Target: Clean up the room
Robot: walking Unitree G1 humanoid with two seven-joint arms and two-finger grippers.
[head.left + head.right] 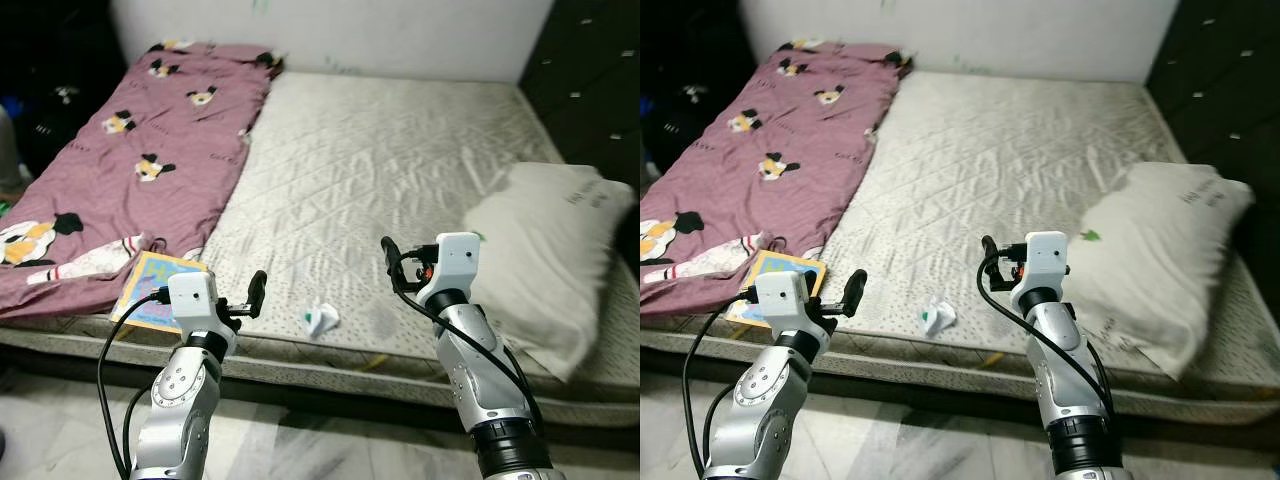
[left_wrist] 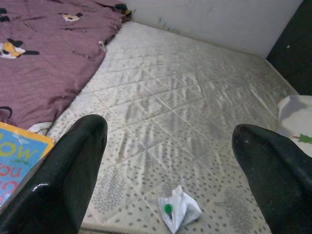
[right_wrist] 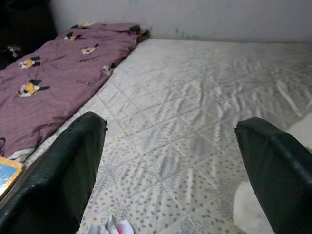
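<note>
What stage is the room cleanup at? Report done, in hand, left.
Done: nothing visibly tidied. In hand: nothing; the left end effector and right end effector hover open above the mattress edge. Left: the crumpled wrapper, the picture book by the maroon blanket, and the pillow lying askew.

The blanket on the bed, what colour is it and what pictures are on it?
The blanket is purplish-pink with small black, white and orange cartoon figures, clearest in the left eye view.

You face a bare quilted mattress [image 1: 400, 170] against a white wall [image 1: 400, 30], above a pale marbled floor [image 1: 330, 440].
</note>
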